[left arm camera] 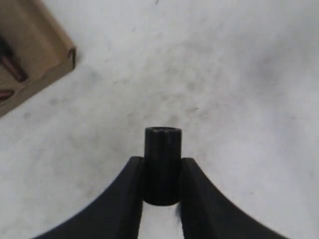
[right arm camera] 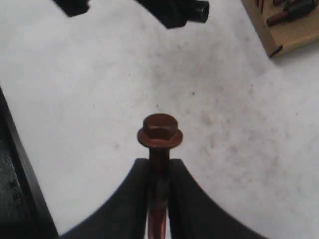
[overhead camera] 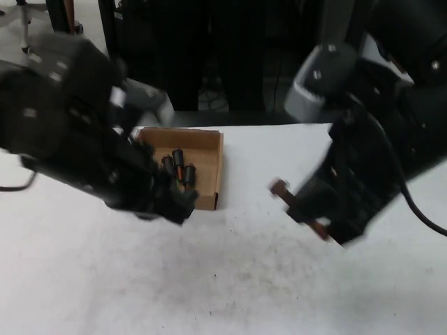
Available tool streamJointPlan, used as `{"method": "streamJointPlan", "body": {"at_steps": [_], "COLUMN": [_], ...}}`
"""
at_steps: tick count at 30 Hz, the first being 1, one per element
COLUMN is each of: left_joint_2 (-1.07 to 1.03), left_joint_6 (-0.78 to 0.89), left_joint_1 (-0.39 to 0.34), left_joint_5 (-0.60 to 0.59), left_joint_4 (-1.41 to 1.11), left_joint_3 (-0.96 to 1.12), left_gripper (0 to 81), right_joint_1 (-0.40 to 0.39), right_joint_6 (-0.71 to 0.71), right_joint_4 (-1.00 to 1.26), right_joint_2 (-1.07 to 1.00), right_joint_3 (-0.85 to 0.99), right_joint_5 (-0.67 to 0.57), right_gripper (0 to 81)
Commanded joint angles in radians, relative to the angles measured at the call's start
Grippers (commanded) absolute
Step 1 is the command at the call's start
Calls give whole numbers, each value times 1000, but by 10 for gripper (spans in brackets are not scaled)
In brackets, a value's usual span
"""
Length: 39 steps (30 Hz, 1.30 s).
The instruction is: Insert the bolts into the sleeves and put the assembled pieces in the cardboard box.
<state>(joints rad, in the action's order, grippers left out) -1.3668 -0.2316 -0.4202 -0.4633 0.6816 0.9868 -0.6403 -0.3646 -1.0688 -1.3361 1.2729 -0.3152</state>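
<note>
Robot lab or workshop bench, not a home. The white bench top [overhead camera: 230,279] is scuffed and speckled with dark marks, so it looks work-worn. Two black robot arms hang over it. The left gripper [left arm camera: 162,167] is clamped on a black sleeve [left arm camera: 162,149], and the right gripper [right arm camera: 159,167] is clamped on a copper-coloured bolt [right arm camera: 159,130], both assembly hardware. A plain cardboard box [overhead camera: 207,143] sits at 11 o'clock on the bench with a few assembled pieces [overhead camera: 179,162] inside. A black cable [overhead camera: 422,216] trails off an arm at 3 o'clock. Behind the bench at 12 o'clock there are dark upright posts [overhead camera: 108,28], and a stand [overhead camera: 26,28] sits on the floor at 11 o'clock.
</note>
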Motion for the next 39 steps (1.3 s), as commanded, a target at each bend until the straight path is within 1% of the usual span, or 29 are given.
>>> {"method": "streamJointPlan", "body": {"at_steps": [1, 2, 5, 9, 14, 20, 25, 32, 35, 39], "left_joint_2": [87, 119, 200, 294, 378, 411, 413, 414, 414, 414], "left_joint_6": [51, 57, 108, 194, 359, 472, 497, 494, 494, 494], "left_joint_1": [3, 3, 3, 3, 3, 1, 1, 1, 1, 1], "left_joint_5": [-88, -94, -172, -215, -216, -216, -216, -216, -211, -211], "left_joint_4": [-45, -55, -103, -208, -366, -539, -552, -552, -558, -574], "left_joint_3": [-41, -54, -114, -196, -273, -308, -308, -308, -308, -308], "left_gripper": [8, 8, 8, 8, 8, 8, 8, 8, 8, 8], "right_joint_1": [5, 5, 5, 5, 5, 2, 1, 1, 1, -9], "right_joint_6": [124, 161, 244, 338, 453, 632, 662, 708, 754, 766], "right_joint_4": [127, 170, 282, 435, 601, 702, 749, 752, 752, 752], "right_joint_2": [14, 14, 14, 14, -1, -28, -41, -49, -49, -49], "right_joint_3": [14, 14, 14, 3, -11, -14, -14, -14, -14, -14], "right_joint_5": [-112, -121, -129, -133, -133, -140, -140, -140, -140, -140], "right_gripper": [0, 0, 0, 0, 0, 0, 0, 0, 0, 0]}}
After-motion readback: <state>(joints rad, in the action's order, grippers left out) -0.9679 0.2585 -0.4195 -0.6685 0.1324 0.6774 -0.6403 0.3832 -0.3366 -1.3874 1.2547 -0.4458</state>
